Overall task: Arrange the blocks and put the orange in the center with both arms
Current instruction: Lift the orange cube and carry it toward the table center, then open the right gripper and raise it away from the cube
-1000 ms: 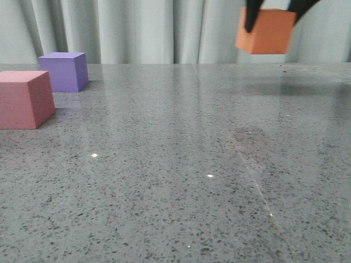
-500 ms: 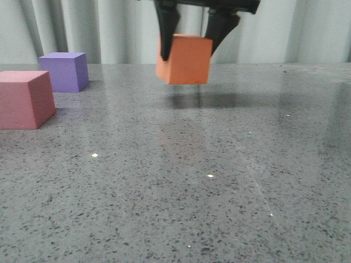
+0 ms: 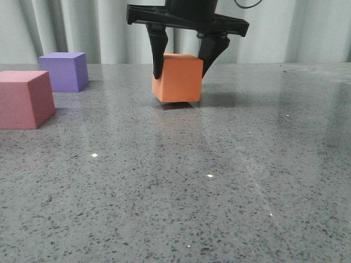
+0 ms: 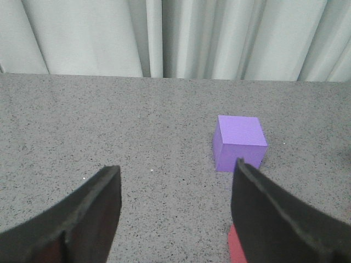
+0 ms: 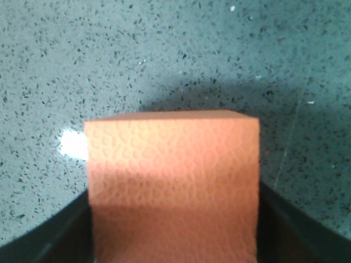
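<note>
The orange block (image 3: pixel 176 78) is at the table's middle, far back, held from above by my right gripper (image 3: pixel 181 72), which is shut on its two sides. The block's underside is at or just above the tabletop, with a thin shadow beneath. In the right wrist view the orange block (image 5: pixel 173 181) fills the gap between the dark fingers (image 5: pixel 64 235). The pink-red block (image 3: pixel 24 98) sits at the left edge, and the purple block (image 3: pixel 66 71) stands behind it. My left gripper (image 4: pixel 175 167) hangs open over bare table, near the purple block (image 4: pixel 239 142) and a sliver of the pink-red block (image 4: pixel 236 249).
The speckled grey tabletop (image 3: pixel 219 175) stretches to a pale curtain (image 3: pixel 98 27) at the back. The left arm does not show in the front view.
My right gripper has carried the orange block from high at the upper right, leftward and down to the middle of the table. The pink-red and purple blocks have not moved.
</note>
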`<move>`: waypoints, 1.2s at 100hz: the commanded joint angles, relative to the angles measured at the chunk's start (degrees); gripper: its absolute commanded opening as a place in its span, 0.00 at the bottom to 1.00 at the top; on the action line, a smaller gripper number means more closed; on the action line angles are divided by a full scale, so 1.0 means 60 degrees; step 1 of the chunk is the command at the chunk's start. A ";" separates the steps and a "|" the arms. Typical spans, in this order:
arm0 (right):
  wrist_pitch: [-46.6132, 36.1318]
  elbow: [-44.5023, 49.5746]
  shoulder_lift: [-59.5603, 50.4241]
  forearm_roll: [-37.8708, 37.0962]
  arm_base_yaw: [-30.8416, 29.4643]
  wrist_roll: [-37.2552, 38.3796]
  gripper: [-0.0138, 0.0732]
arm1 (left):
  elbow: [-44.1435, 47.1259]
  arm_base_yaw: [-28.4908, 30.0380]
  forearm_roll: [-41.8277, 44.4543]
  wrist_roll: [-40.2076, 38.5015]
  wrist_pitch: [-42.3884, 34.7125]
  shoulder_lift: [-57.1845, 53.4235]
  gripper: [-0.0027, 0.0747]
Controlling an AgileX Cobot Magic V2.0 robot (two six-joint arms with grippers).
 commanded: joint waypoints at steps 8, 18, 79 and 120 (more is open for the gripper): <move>-0.0296 -0.0337 -0.0560 -0.0039 -0.0038 0.0018 0.83 | -0.0343 -0.0051 -0.0138 0.0007 -0.0675 -0.0001 0.57; -0.0210 -0.0337 -0.0598 -0.0039 -0.0038 0.0018 0.83 | -0.0343 -0.0051 -0.0138 0.0007 -0.0675 -0.0001 0.57; 0.1203 0.0188 -0.2159 -0.0561 0.0272 0.0008 0.83 | -0.0343 -0.0051 -0.0138 0.0007 -0.0675 -0.0001 0.57; -0.1230 0.4050 -0.4756 -0.1079 0.1138 0.0001 0.83 | -0.0343 -0.0051 -0.0138 0.0007 -0.0653 -0.0001 0.57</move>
